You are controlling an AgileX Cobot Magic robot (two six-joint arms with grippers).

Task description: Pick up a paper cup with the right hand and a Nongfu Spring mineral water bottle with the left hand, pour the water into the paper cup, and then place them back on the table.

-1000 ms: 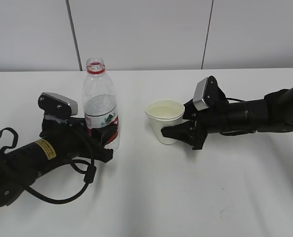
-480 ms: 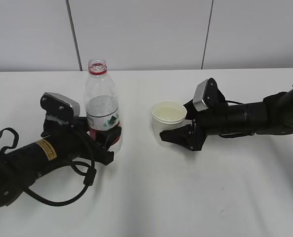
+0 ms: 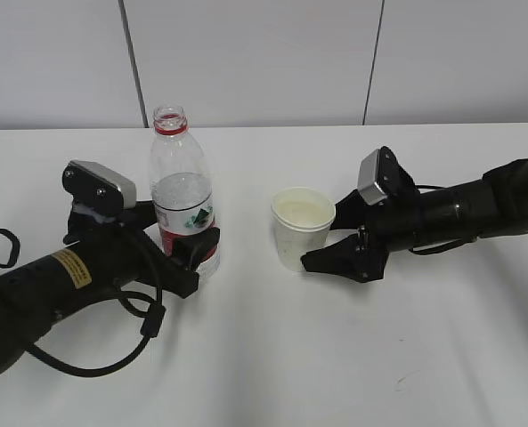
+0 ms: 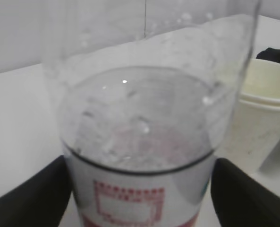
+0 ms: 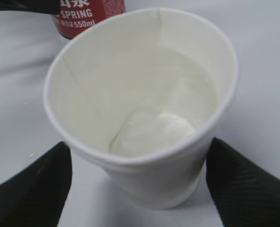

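The Nongfu Spring mineral water bottle [image 3: 182, 200] stands upright on the table [image 3: 272, 356] at the left, uncapped and about half full. My left gripper [image 3: 192, 245] is shut on its labelled lower part. In the left wrist view the bottle [image 4: 140, 142] fills the frame, with a black finger [image 4: 36, 196] pressed against each side. The paper cup [image 3: 303, 228] stands on the table at the middle with liquid in it. My right gripper [image 3: 324, 251] is open around it. In the right wrist view the cup [image 5: 144, 113] stands between the fingers [image 5: 246, 187] with a gap on both sides.
A white panelled wall [image 3: 264, 62] runs along the table's far edge. The bottle's red label [image 5: 85, 14] shows just beyond the cup in the right wrist view. The left arm's looped black cables [image 3: 94, 356] lie on the table at the front left.
My right gripper has set the cup down on the table and opened, drawing back slightly to the right. My left arm and the bottle are still in about the same place.
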